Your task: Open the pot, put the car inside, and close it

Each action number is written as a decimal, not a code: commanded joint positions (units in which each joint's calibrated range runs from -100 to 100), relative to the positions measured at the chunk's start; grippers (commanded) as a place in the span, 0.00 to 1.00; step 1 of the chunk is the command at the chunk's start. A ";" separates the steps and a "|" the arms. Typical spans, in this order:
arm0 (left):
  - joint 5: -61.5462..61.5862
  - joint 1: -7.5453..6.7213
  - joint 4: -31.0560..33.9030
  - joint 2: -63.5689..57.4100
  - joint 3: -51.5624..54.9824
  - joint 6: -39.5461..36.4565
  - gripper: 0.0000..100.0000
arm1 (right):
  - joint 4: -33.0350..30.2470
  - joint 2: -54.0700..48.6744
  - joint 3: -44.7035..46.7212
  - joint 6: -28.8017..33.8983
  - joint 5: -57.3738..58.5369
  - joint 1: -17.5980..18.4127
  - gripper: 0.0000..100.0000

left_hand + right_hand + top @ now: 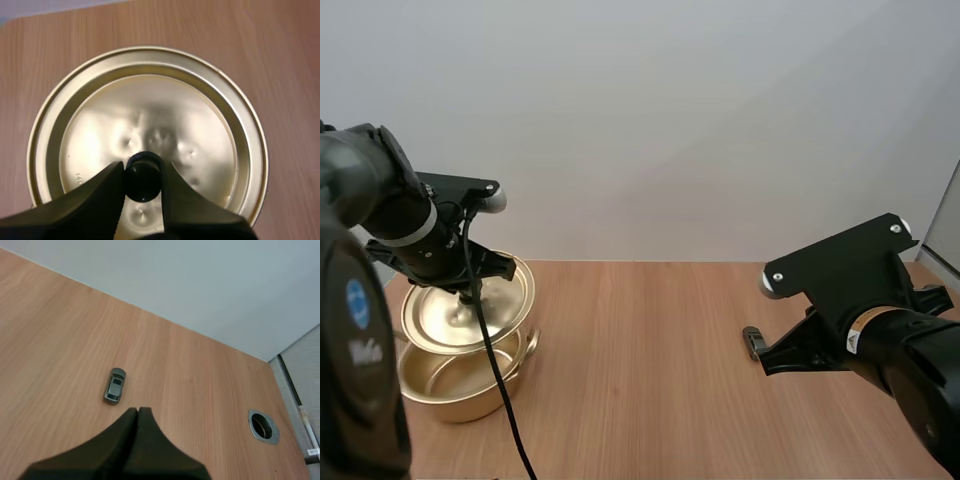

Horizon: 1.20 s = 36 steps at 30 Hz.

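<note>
So, items by view.

High view. Pot (460, 400): gold metal, open, near left edge of table (640, 390); nothing seen inside. Lid (435, 318): same gold, hangs tilted just above pot's rim under left arm (415, 225). Right gripper (753, 345): well above table at right side, well apart from pot. Car: on table, seen just left of right gripper.

Left wrist view. Left gripper (142, 167): fingers part-closed, tips pinched on black knob (143, 182) at lid's centre. Lid is clear of the table, wood below. Lid est. light, thin sheet, rigid, shiny, so slippery. Knob looks the only sensible hold, and a single-point pinch lets the lid swing or tilt.

Right wrist view. Right gripper's fingers lie together as one dark wedge, holding nothing. Car (115, 385): small grey toy, on its wheels on bare table ahead of the fingertips, not touching. Round metal-rimmed hole (263, 426) in tabletop off to one side, well apart from car.

Handling, car (judgement): v. light, hard, stiff, prob. not fragile; likely rolls if nudged along its length. Best taken across the body, one finger on each long side, jaws opened first, descent straight down. Tiny target: a pad landing on the roof could flick it away. Step in hand: lid off, car pick-up next, pot ready to receive.
</note>
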 commanded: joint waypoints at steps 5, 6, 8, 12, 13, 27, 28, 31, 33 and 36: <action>-6.51 0.03 -7.91 -13.44 -0.07 3.11 0.00 | -5.06 6.39 0.06 7.06 -3.56 -0.05 1.00; -8.04 0.03 -9.17 -15.58 -0.07 3.56 0.00 | -5.95 7.66 0.06 7.78 -4.28 -0.05 1.00; -11.19 0.03 -11.77 -19.31 -0.07 4.66 0.00 | -6.76 11.07 0.06 8.00 -6.80 -0.05 1.00; -16.07 0.03 -16.11 -26.23 -1.39 5.72 0.00 | -6.12 17.44 -1.75 9.16 -8.63 -0.05 1.00; -16.22 0.03 -16.88 -27.56 -2.14 5.72 0.00 | -6.12 19.15 -2.77 10.15 -8.63 -0.05 1.00; -17.31 0.03 -18.12 -34.03 -16.24 6.07 0.00 | -4.65 39.43 -12.42 11.26 -10.40 -0.05 1.00; -17.31 0.03 -17.99 -34.03 -16.83 6.07 0.00 | -4.69 40.16 -12.41 11.26 -10.68 -0.05 1.00; -17.31 0.03 -17.99 -34.11 -18.16 6.07 0.00 | -5.14 41.53 -12.41 11.26 -12.92 -0.05 1.00; -17.59 0.03 -17.99 -34.27 -18.16 6.07 0.00 | -5.73 41.90 -12.41 11.26 -13.96 -0.05 1.00; -17.59 0.03 -17.99 -34.27 -18.16 6.07 0.00 | -7.15 41.90 -12.41 11.26 -15.01 -0.05 1.00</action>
